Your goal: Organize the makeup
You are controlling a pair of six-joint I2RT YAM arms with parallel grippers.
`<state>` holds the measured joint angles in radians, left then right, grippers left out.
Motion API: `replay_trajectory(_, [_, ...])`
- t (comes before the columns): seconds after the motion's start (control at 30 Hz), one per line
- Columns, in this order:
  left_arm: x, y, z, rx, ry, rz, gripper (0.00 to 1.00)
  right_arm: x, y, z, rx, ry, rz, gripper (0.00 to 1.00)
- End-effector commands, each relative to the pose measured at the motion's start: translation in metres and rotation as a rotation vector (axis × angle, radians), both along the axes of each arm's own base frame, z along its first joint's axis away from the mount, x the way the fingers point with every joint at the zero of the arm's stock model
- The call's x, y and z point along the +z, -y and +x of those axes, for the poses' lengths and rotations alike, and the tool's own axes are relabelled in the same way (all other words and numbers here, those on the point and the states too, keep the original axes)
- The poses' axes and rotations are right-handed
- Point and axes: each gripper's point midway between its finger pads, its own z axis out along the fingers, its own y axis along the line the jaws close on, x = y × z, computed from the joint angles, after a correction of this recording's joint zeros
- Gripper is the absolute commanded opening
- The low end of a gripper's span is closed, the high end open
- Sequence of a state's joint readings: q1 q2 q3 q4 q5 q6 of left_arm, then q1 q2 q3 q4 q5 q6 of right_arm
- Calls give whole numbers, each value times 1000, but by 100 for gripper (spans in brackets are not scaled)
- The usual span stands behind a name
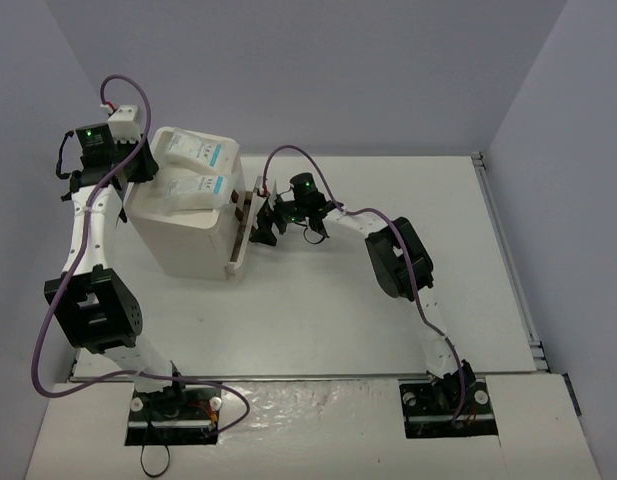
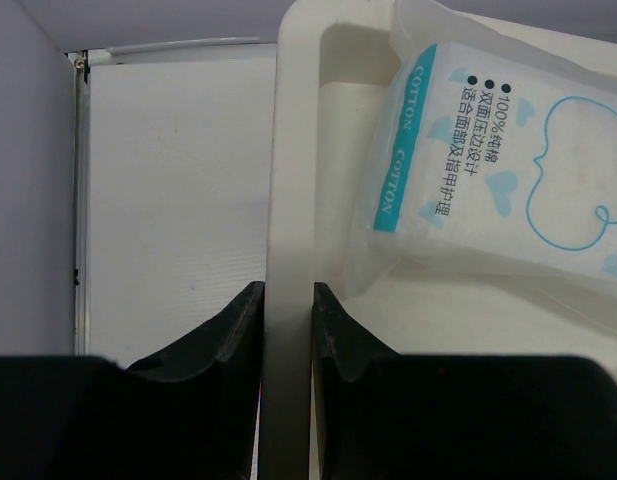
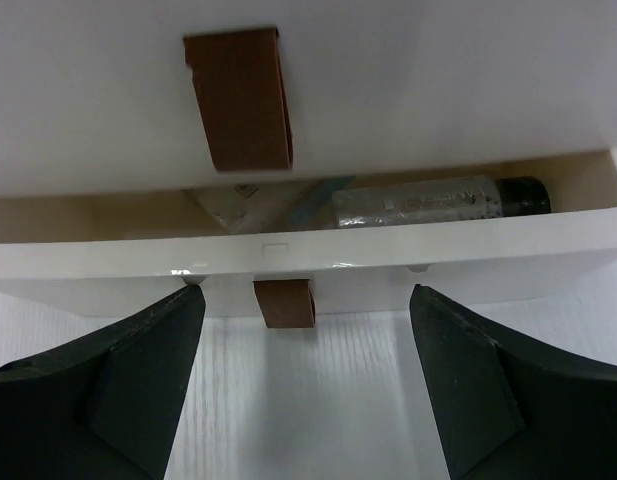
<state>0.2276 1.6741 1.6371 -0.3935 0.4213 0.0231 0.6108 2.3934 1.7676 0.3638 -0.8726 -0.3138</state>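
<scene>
Two cotton packets (image 1: 195, 187) atop box (image 1: 188, 250); tube (image 3: 418, 200) inside half-open drawer (image 3: 408, 255).

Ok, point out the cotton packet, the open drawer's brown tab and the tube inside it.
cotton packet (image 2: 488, 170), left wrist view, printed front.
brown tab (image 3: 284, 303), right wrist view, its face.
tube (image 3: 418, 205), right wrist view, silvery body.

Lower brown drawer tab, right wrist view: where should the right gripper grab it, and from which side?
Pinch the small brown tab across its two side faces, coming straight at the white drawer front. It is a narrow flat strip sticking out of that front, and the open right gripper straddles it.
</scene>
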Motion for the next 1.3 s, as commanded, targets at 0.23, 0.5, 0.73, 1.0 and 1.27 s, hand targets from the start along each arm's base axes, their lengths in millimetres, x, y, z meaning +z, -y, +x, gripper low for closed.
replay_trajectory(0.23, [14,36,-7,-90,26,-121,0,79,-80,-17,95,114,335,80])
replay_trajectory(0.5, [42,29,-4,-57,70,-92,35,120,-36,-1,-37,168,321,82])
replay_trajectory(0.73, [97,10,-8,24,162,-43,82,193,60,29,-373,242,278,99])
replay_trajectory(1.0, [183,6,-72,113,332,15,97,277,211,22,-1008,250,155,100])
replay_trajectory(1.27, [188,25,-169,160,366,-16,97,318,344,-71,-1481,268,273,100])
